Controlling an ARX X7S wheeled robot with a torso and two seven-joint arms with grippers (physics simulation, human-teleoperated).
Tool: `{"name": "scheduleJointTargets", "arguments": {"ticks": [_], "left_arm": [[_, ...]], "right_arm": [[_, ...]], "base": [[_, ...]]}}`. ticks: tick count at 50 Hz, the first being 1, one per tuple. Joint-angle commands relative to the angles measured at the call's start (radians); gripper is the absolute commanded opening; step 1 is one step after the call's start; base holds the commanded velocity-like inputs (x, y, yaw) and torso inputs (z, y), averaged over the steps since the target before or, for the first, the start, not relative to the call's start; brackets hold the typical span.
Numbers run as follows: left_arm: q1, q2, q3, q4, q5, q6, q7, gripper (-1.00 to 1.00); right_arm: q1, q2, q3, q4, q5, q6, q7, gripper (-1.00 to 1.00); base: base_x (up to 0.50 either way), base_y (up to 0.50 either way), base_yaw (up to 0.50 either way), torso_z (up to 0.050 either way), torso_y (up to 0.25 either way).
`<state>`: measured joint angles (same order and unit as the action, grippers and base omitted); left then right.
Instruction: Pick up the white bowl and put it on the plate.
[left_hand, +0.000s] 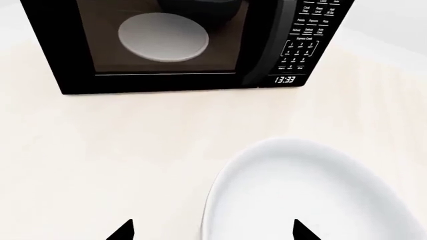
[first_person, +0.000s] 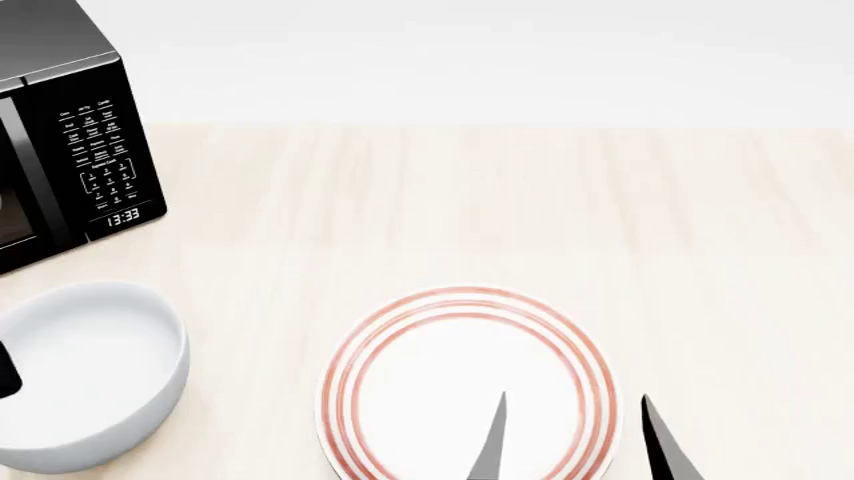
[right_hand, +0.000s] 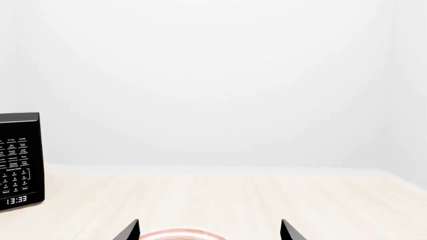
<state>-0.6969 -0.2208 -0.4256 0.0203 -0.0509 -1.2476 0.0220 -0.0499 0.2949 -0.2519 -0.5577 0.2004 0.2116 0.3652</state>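
The pale wooden table (first_person: 534, 200) bears a black microwave (first_person: 80, 130). In front of the microwave sits the white bowl (first_person: 80, 375), deep, glossy, plain and thick-walled. The red-ringed plate (first_person: 441, 350) lies right of the bowl, apart. The right gripper (first_person: 574, 440) hangs over the plate, jaws apart; the left gripper (left_hand: 210, 231) spreads around the bowl's rim.

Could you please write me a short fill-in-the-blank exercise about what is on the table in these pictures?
1. The plate has thin concentric rings of the colour ____ around its rim.
2. The clock on the black microwave reads ____.
3. In the head view, the white bowl sits left of the plate and in front of the ____.
4. The right pincer hovers with open jaws over the ____.

Missing words: red; 13:33; microwave; plate
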Motion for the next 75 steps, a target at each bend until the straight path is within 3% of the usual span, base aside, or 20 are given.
{"name": "scheduleJointTargets", "arguments": {"ticks": [1, 35, 46, 75], "left_arm": [[-0.013, -0.004, 0.001, -0.063, -0.003, 0.037, -0.002, 1.0], [-0.008, 0.004, -0.02, -0.207, -0.007, 0.106, -0.028, 1.0], [0.056, 0.041, -0.036, -0.069, -0.016, 0.025, -0.042, 1.0], [0.035, 0.038, -0.046, -0.166, -0.033, 0.085, -0.046, 1.0]], "right_arm": [[0.002, 0.004, -0.003, 0.002, 0.003, -0.003, 0.004, 1.0], [0.003, 0.013, -0.018, 0.011, 0.003, -0.014, 0.015, 1.0], [0.006, 0.016, -0.022, 0.01, 0.004, -0.011, 0.018, 1.0], [0.011, 0.023, -0.029, 0.016, 0.013, -0.016, 0.024, 1.0]], "base": [[0.0, 0.0, 0.0, 0.0, 0.0], [0.0, 0.0, 0.0, 0.0, 0.0], [0.0, 0.0, 0.0, 0.0, 0.0], [0.0, 0.0, 0.0, 0.0, 0.0]]}}
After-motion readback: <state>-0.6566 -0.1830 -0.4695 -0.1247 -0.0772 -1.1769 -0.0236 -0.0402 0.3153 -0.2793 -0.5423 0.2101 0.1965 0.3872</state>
